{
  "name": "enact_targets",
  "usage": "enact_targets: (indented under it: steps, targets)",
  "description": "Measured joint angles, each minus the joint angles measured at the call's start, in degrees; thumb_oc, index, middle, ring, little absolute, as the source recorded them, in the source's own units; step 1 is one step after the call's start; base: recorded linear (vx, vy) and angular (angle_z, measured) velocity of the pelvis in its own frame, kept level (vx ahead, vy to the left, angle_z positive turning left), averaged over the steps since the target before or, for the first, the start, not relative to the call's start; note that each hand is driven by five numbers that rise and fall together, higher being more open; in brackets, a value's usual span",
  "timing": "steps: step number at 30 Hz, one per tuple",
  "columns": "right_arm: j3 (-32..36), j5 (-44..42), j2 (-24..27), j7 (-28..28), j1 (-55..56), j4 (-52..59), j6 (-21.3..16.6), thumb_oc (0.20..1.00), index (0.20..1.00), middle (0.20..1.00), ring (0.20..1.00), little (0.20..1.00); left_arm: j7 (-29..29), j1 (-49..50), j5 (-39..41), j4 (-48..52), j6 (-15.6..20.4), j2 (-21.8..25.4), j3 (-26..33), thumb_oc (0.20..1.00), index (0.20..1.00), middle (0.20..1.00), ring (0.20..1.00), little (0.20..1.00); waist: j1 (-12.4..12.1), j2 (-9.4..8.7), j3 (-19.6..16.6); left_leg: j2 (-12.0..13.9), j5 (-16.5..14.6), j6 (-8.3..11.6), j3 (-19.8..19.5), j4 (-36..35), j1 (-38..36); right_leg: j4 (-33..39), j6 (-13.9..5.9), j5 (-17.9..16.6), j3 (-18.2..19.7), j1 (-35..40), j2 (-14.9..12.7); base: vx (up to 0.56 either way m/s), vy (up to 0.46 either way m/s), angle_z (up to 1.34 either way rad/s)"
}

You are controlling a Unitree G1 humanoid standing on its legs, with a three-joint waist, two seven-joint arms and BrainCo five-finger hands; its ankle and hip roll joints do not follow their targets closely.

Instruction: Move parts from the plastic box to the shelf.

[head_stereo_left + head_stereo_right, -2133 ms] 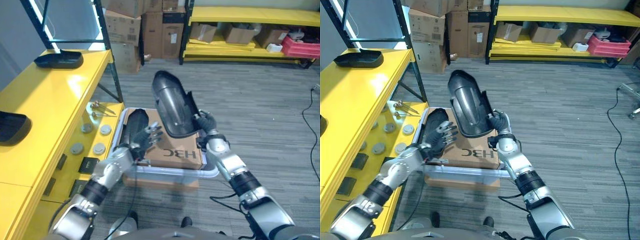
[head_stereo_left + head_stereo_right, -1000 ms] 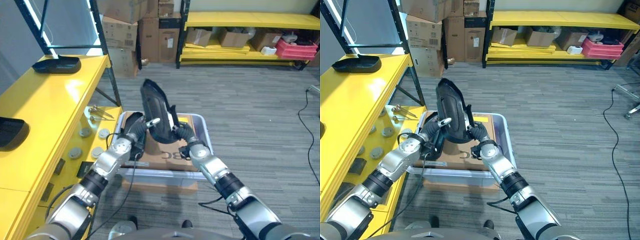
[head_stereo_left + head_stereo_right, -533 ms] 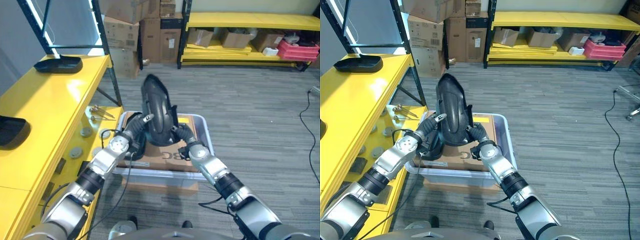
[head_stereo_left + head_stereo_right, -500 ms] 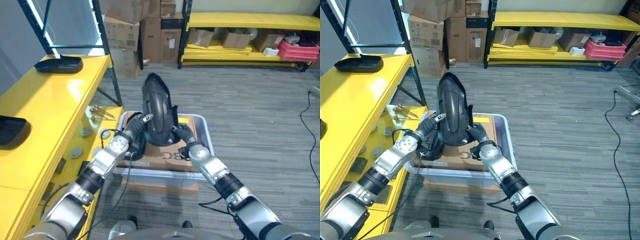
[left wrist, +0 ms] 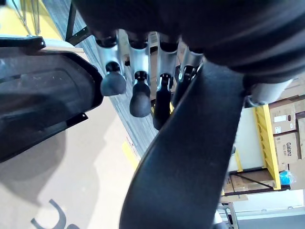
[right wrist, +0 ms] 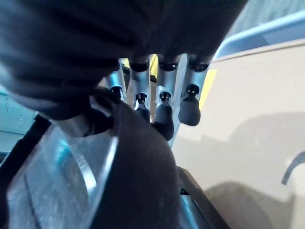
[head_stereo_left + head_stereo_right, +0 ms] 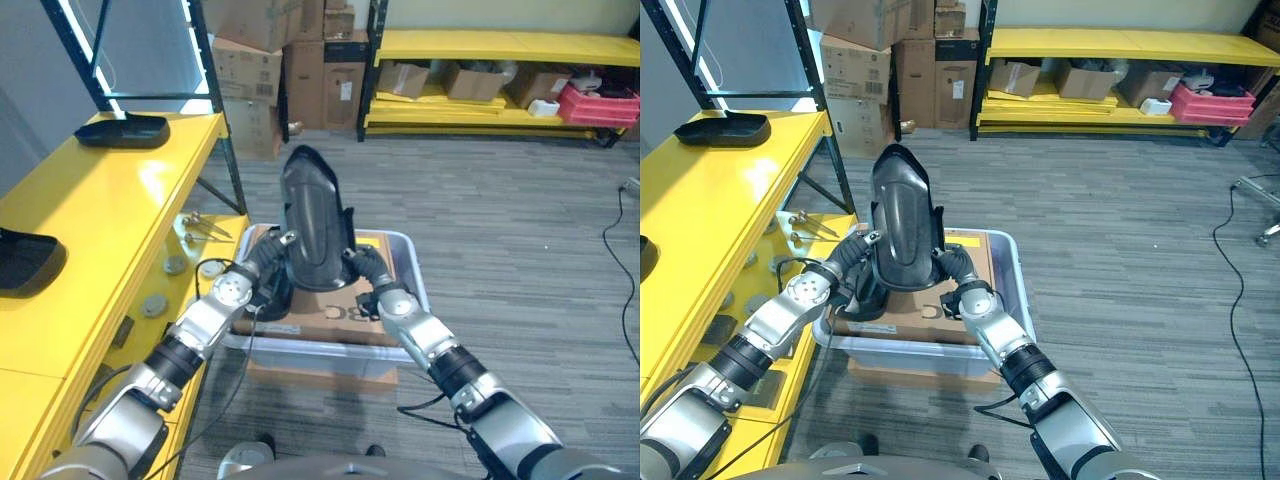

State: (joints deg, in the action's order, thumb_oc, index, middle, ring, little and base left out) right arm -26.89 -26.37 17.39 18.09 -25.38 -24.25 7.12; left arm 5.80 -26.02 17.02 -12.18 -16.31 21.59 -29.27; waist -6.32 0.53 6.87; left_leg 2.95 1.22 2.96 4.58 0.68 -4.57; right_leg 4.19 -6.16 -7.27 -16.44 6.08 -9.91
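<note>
Fender (image 7: 311, 232) more upright, both hands' fingers (image 5: 138, 98) around it.

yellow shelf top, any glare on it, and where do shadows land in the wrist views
Left eye view: a pale glare patch on the yellow shelf. Left wrist view: the black part shadows the cardboard. Right wrist view: a shadow crosses the cardboard there too.

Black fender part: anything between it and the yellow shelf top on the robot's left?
Yes, the left hand and forearm. The black fender part is held upright above the plastic box between the left hand and right hand. The near stretch of the yellow shelf is bare; two black trays sit farther along.
</note>
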Motion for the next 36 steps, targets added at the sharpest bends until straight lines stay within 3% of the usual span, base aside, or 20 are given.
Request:
enact_targets:
  steps: [3,8,19,22,26,28,29,31,32,34,35,36]
  targets:
    - [4.77,-9.64,-4.58,1.22,1.70,1.91,-4.97,1.000,1.000,1.000,1.000,1.000,2.11,3.16,4.17,0.55,3.03,-0.28,1.97,0.200,0.200,0.200,0.200,0.200,-0.09,0.03,0.00,0.05,0.18,0.17,0.00,-0.42,0.00,0.41,0.11,-0.14,-0.07,-0.02,0.13,0.00,0.000,0.00]
    - [9.66,-9.79,-3.73,0.96,7.43,10.24,-7.52,1.000,1.000,1.000,1.000,1.000,2.56,8.88,5.41,4.50,7.15,0.31,8.01,0.200,0.200,0.200,0.200,0.200,-0.16,0.02,0.00,-0.02,0.59,0.07,0.10,-1.90,-0.55,0.42,0.03,-0.08,-0.08,-0.13,0.08,0.00,-0.006,0.00]
    - [16.43,-9.23,2.81,-4.80,16.72,12.70,-6.99,1.000,1.000,1.000,1.000,1.000,5.20,13.73,5.39,4.78,11.93,0.34,15.61,0.200,0.200,0.200,0.200,0.200,1.58,0.00,0.02,0.80,1.42,0.52,1.23,-3.94,-1.08,0.44,0.03,0.05,0.91,-1.28,0.90,-0.01,-0.047,-0.05]
    - [16.73,-9.17,3.76,-8.34,21.06,14.57,-6.67,1.000,1.000,1.000,1.000,1.000,6.14,16.16,5.35,5.29,13.55,0.41,16.63,0.200,0.200,0.200,0.200,0.200,1.54,-0.02,0.01,1.34,1.46,0.65,1.53,-3.89,-1.15,0.45,0.01,0.11,0.91,-1.21,1.30,0.01,-0.136,-0.02]
    - [16.39,-6.37,3.88,-14.46,23.26,13.47,-2.85,1.000,1.000,1.000,1.000,1.000,9.21,19.13,5.16,7.15,15.53,0.35,20.98,0.200,0.200,0.200,0.200,0.200,1.62,-0.10,0.07,2.34,1.63,1.15,0.55,-3.98,-0.52,0.49,0.43,0.48,0.00,-1.19,2.43,0.03,-0.111,0.08]
    - [14.01,-3.94,4.52,-18.72,23.08,13.42,-1.46,1.000,1.000,1.000,1.000,1.000,11.00,21.91,3.50,11.46,16.75,0.45,25.45,0.200,0.200,0.200,0.200,0.200,0.16,-0.12,0.15,3.19,1.58,1.72,-0.27,-4.17,0.27,0.71,0.66,1.22,-0.71,-1.23,3.32,-0.01,-0.118,0.18]
    - [12.60,-2.93,4.68,-20.11,23.29,13.20,-0.75,1.000,1.000,1.000,1.000,1.000,11.59,23.52,3.01,13.67,17.79,0.47,27.42,0.200,0.200,0.200,0.200,0.200,-0.36,-0.14,0.14,3.46,1.76,1.97,-0.97,-4.13,0.76,0.62,0.82,1.39,-1.60,-1.12,3.64,-0.04,-0.116,0.46]
    - [8.67,-0.11,4.56,-23.07,25.11,10.64,-0.36,1.000,1.000,1.000,1.000,1.000,12.22,27.30,2.97,19.65,20.22,0.80,32.32,0.200,0.200,0.200,0.200,0.200,-3.67,-0.11,0.13,3.97,2.54,2.81,-3.34,-3.83,2.75,0.51,1.10,2.15,-4.45,-1.14,4.41,-0.04,-0.080,0.74]
    - [6.16,1.34,4.48,-23.67,27.17,9.63,0.52,1.000,1.000,1.000,1.000,1.000,12.84,29.47,3.00,21.81,21.59,0.95,35.88,0.200,0.200,0.200,0.200,0.200,-6.76,0.05,0.11,4.07,3.17,2.93,-5.13,-3.85,4.01,0.50,1.46,2.47,-6.59,-1.10,4.72,-0.09,-0.064,0.97]
    - [5.02,2.09,3.71,-23.67,28.25,9.95,0.83,1.000,1.000,1.000,1.000,1.000,13.73,31.70,3.21,22.46,21.85,0.97,40.31,0.200,0.200,0.200,0.200,0.200,-10.52,0.61,0.49,3.44,4.85,2.78,-5.90,-3.39,5.96,0.20,0.86,2.82,-10.60,-0.19,4.00,-0.09,0.007,1.68]
    - [6.97,2.09,3.52,-20.07,34.34,12.26,-0.07,1.000,1.000,1.000,1.000,1.000,10.10,29.32,3.77,22.09,21.73,-0.25,37.85,0.200,0.200,0.200,0.200,0.200,-6.52,-1.23,0.70,-2.39,12.91,4.01,-0.17,-0.77,11.82,-1.88,-4.25,4.93,-20.14,2.66,0.24,-0.07,0.132,4.16]
    - [7.28,2.02,4.54,-18.46,39.37,13.81,-0.11,1.000,1.000,1.000,1.000,1.000,7.55,28.60,4.20,23.13,22.52,0.03,36.08,0.200,0.200,0.200,0.200,0.200,-3.93,-1.83,0.89,-4.93,18.05,6.50,6.25,-3.94,12.69,-2.08,-1.91,4.64,-25.61,5.78,-1.33,-0.07,0.188,4.79]
